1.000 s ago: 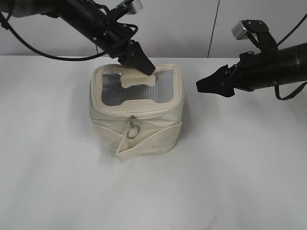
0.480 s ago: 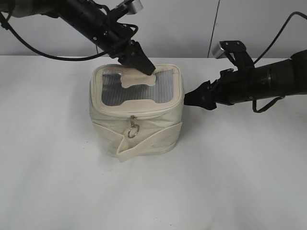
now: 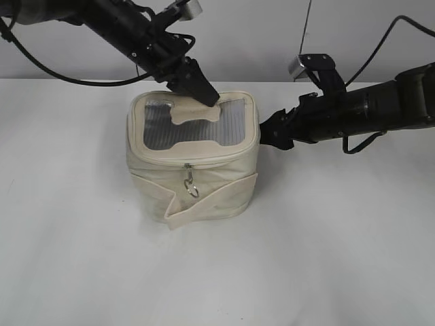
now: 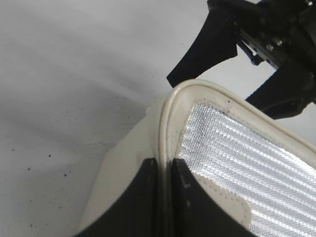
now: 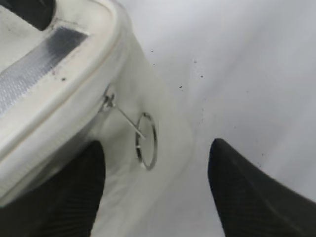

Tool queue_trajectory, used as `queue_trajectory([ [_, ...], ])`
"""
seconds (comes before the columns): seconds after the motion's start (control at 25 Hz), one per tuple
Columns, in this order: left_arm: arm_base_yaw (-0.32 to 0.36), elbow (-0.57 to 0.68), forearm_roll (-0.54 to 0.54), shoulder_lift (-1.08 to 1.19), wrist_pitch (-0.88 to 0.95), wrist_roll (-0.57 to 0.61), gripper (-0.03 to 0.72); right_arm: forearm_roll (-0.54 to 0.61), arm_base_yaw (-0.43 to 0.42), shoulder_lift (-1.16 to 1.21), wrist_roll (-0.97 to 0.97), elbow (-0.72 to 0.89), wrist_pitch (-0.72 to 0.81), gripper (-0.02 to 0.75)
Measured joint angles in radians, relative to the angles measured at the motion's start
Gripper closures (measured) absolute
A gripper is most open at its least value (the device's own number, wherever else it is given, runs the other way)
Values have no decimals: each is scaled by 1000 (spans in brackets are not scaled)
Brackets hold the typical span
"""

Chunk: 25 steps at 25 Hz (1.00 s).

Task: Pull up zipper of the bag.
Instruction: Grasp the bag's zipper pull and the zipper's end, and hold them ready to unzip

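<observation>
The cream bag point(image 3: 197, 173) stands upright mid-table, its mesh-window lid point(image 3: 190, 125) on top. My left gripper point(image 3: 204, 94) is shut on the lid's back rim; the left wrist view shows both jaws point(image 4: 164, 165) pinching the cream rim point(image 4: 165, 123). The zipper track point(image 3: 211, 158) runs under the lid rim, and one silver ring pull point(image 3: 191, 185) hangs at the front. My right gripper point(image 3: 268, 132) is open at the bag's right side. In the right wrist view a second ring pull point(image 5: 146, 140) hangs on the bag wall between its open jaws point(image 5: 157, 148), untouched.
The white table point(image 3: 326, 238) surrounds the bag, and a pale wall stands behind. A flat strap band point(image 3: 211, 202) wraps the bag's lower body. The right gripper's black fingers point(image 4: 197, 59) also show past the lid corner in the left wrist view.
My right arm has moved left, from well clear of the bag to right beside its right side. The front ring pull has swung slightly. The left gripper has not moved.
</observation>
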Motion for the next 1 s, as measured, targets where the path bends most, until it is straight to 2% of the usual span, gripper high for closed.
queue_trajectory([
  [0.2, 1, -2, 4, 0, -1, -1, 640, 46, 38, 38, -2, -34, -77, 229],
  [0.32, 4, -3, 5, 0, -2, -4, 641, 69, 50, 58, -3, -67, -107, 276],
  [0.44, 4, -3, 5, 0, -2, -4, 641, 74, 54, 78, -3, -101, -110, 388],
  [0.56, 4, -3, 6, 0, -2, -4, 641, 63, 56, 85, -3, -112, -103, 604],
  [0.64, 4, -3, 6, 0, -1, -4, 641, 35, 56, 85, 26, -113, -100, 689],
  [0.76, 4, -3, 6, 0, 0, -4, 641, 3, 53, 73, 61, -94, -93, 727],
  [1.0, 4, -3, 5, 0, -4, -24, 641, -34, 35, -58, 71, 61, -96, 729],
])
